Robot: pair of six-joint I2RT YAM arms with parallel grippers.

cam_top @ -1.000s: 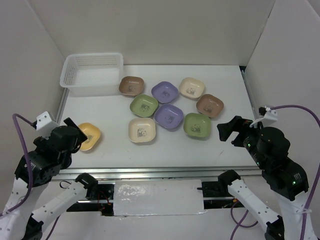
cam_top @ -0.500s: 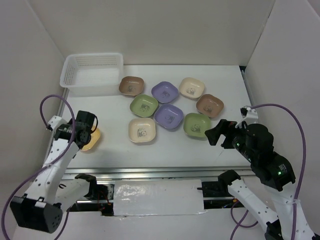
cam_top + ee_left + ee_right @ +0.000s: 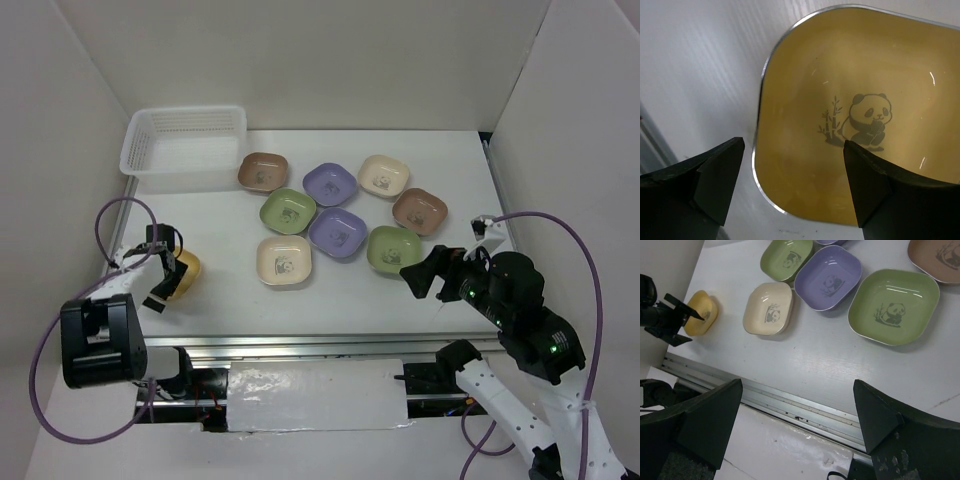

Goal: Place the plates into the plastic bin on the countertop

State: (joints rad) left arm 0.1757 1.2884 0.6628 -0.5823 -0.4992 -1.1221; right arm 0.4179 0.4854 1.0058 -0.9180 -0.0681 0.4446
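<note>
Three plain white panels close the space: a back wall (image 3: 300,60), a left wall (image 3: 50,130) and a right wall (image 3: 575,110); they meet in straight seams. Between them lies the white matte countertop (image 3: 340,295); a metal rail (image 3: 300,346) runs along its front edge, and below the rail sits a shiny white sheet (image 3: 315,395). The light is soft and even; the shadows are pale.

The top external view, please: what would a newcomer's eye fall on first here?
Eight pastel plates clustered in the middle of the countertop catch the eye first, each with a small print at its centre. Next is the lone orange plate near the left edge, with the open left gripper poised over it. The white bin at the far left corner holds no plate.
</note>
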